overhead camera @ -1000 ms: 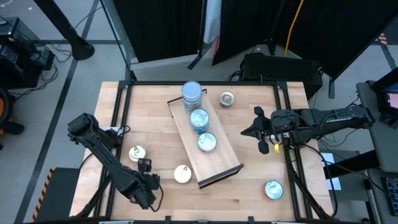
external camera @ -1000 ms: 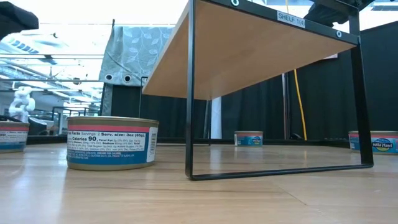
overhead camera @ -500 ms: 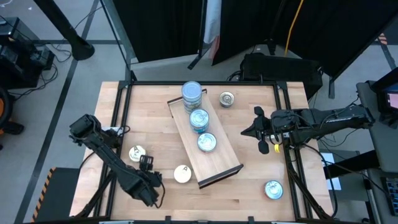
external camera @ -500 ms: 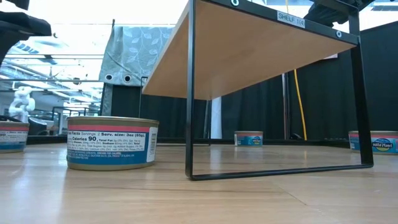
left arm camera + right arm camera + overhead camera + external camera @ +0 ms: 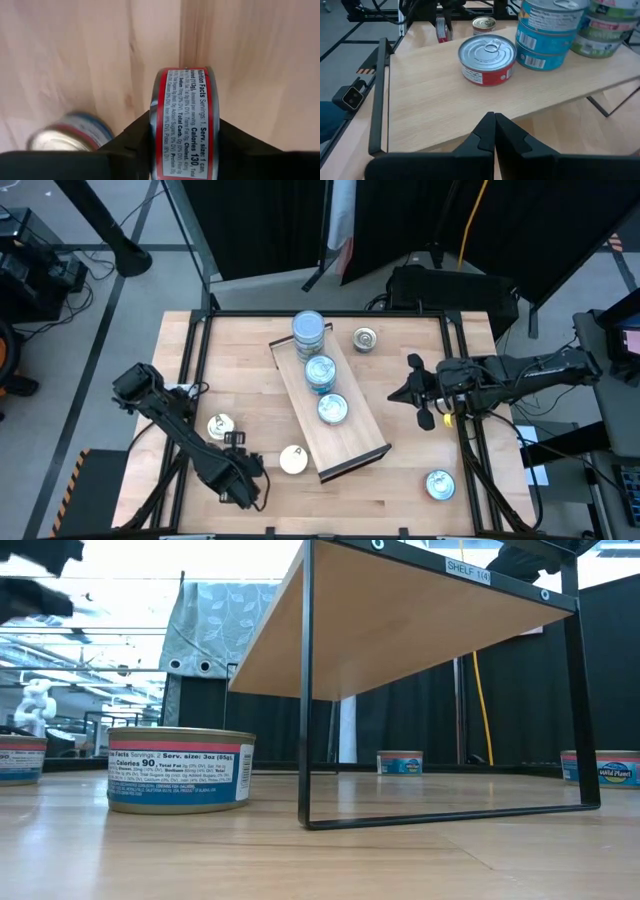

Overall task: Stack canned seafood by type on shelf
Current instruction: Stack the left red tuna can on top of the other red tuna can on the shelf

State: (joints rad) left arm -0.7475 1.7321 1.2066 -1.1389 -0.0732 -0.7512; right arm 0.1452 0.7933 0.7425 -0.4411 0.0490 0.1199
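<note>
Red-banded tin (image 5: pixel 183 125), held on edge between the left gripper (image 5: pixel 183 150) fingers near the shelf (image 5: pixel 355 442), could roll out if the grip slackens; right gripper (image 5: pixel 493 131) is clenched empty.

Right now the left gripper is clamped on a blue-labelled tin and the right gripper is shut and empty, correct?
Not quite. The tin in the left gripper has a red label, not blue; the left wrist view shows it. The right gripper is shut and empty.

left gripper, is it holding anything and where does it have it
The left gripper holds a red-labelled can on edge, its fingers pressing on the can's two flat faces. The right gripper is shut and empty, beside the shelf.
</note>
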